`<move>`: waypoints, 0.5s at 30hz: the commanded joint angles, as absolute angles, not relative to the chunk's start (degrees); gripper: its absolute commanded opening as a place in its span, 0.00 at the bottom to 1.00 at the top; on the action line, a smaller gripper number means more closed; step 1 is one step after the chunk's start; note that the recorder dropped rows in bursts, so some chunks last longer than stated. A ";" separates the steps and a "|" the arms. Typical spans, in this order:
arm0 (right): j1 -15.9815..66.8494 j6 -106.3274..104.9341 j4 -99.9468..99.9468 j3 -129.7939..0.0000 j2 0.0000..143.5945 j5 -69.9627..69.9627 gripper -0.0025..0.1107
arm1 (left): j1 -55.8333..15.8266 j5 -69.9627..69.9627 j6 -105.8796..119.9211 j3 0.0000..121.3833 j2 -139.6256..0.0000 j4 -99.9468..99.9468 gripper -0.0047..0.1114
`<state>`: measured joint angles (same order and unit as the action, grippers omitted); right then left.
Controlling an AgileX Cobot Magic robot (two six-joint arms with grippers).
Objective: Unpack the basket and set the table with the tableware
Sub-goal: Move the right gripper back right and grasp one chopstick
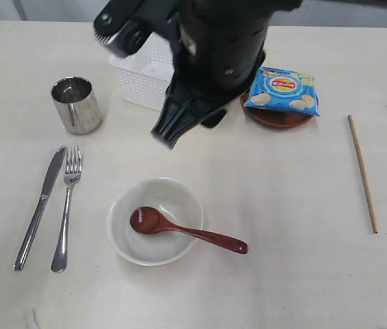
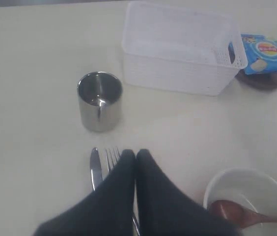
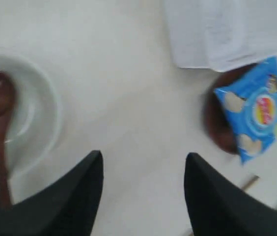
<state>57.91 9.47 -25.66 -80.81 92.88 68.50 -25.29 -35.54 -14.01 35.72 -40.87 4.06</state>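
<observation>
Right gripper [image 3: 143, 196] jaws spread, empty above bare table [image 1: 283, 205], left gripper [image 2: 136, 160] pressed shut; spoon [image 1: 186, 232] in bowl [image 1: 173, 195], lower centre, handle overhanging the rim, so a low pass might clip it and tip the bowl.

At the upper left of the exterior view the cup [image 1: 75, 104] stands on the tabletop [image 1: 283, 274], with the basket [image 1: 142, 77] to its right. Further right, the chips bag [image 1: 281, 90] lies on the plate [image 1: 276, 116]. At lower left the knife [image 1: 39, 205] lies left of the fork [image 1: 66, 205]. The bowl [image 1: 173, 195] sits at lower centre, with the spoon [image 1: 180, 229] in it and its handle over the rim to the right. The two chopsticks [image 1: 362, 173] lie apart at far right.
</observation>
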 commanded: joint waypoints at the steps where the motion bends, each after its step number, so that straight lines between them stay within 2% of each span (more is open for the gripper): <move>1: 49.75 12.47 -30.76 -80.42 89.84 69.96 0.46 | -25.65 -35.47 -13.76 35.49 -40.66 3.66 0.04; 8: 21.92 13.74 -20.05 -78.33 89.10 69.16 0.46 | -25.65 -35.70 -13.76 35.49 -40.66 3.44 0.04; 9: 16.02 11.33 -13.59 -76.21 89.88 65.40 0.46 | -25.65 -35.70 -13.76 35.49 -40.66 3.44 0.04; 11: 9.64 8.97 -7.37 -71.72 92.02 60.05 0.46 | -25.65 -35.70 -13.76 35.49 -40.66 3.29 0.04; 15: 6.26 9.09 -7.12 -63.94 98.68 51.50 0.46 | -25.65 -35.70 -13.76 35.49 -40.66 3.29 0.04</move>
